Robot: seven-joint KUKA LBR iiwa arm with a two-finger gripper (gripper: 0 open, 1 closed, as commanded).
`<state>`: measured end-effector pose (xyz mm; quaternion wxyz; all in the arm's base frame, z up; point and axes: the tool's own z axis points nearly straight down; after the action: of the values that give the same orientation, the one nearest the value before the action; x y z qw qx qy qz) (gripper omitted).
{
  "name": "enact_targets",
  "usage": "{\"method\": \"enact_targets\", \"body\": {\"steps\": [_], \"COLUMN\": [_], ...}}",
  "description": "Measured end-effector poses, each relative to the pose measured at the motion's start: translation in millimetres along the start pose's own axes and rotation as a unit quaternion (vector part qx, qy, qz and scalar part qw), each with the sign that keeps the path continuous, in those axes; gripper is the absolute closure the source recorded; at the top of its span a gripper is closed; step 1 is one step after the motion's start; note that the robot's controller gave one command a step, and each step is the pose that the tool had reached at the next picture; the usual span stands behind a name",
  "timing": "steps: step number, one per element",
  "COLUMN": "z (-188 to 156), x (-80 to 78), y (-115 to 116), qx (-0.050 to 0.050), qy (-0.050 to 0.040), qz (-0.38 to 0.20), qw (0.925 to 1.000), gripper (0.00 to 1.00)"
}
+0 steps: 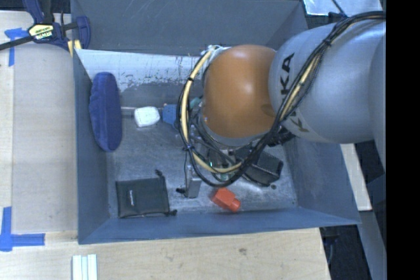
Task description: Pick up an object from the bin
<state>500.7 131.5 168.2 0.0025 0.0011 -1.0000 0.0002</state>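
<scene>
While poised at lower centre of frame: gripper [191, 188], spread or pinched unclear, between black square pad [141, 197] and orange block [226, 200]; step likely approach; next, centring over one, then closing

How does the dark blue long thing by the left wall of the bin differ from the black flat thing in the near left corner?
The dark blue long thing is rounded and bulging; the black flat thing is squarish and thin. The blue one runs along the left wall; the black one lies by the near wall. Both rest on the floor of the bin, in its left half.
</scene>
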Motion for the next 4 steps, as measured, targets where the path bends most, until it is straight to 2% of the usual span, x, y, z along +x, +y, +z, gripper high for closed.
{"method": "enact_targets", "body": {"steps": [1,2,3,4], "z": [85.8,83.5,95.8,95.5], "x": [5.6,3.7,2.2,1.8], "y": [56.9,55.5,107.9,105.8], "qx": [0.0,0.0,-0.001,0.0], "qy": [-0.0006,-0.0025,-0.0049,-0.0044], "qz": [-0.236,-0.234,-0.201,-0.199], "qw": [0.9717,0.9723,0.9796,0.98], "gripper": [0.0,1.0,1.0,0.0]}}
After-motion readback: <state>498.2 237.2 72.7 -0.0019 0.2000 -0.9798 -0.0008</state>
